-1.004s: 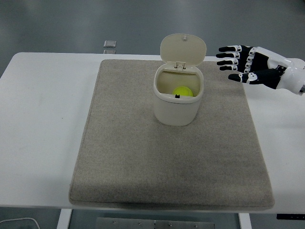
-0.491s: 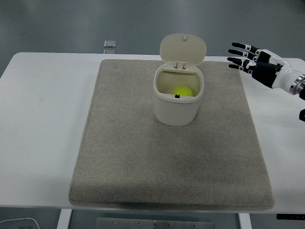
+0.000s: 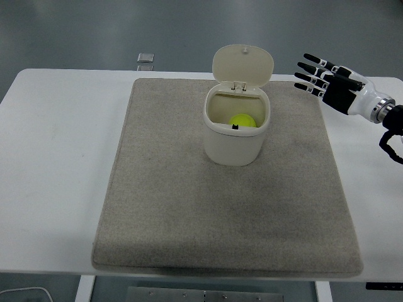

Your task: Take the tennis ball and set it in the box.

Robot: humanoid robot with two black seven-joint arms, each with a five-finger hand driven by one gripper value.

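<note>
While the tennis ball (image 3: 241,121) lay inside the box (image 3: 234,135), we saw its lid (image 3: 243,64) upright. Our right hand (image 3: 330,83) hovered released, fingers spread, near the tabletop's (image 3: 56,145) far right corner.

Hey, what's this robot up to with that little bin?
The tennis ball already lies inside the cream box, whose hinged lid stands open. The box sits on a grey mat on the white table. The robot's right hand hangs to the right of the box with fingers spread, holding nothing. The left arm is out of view.
</note>
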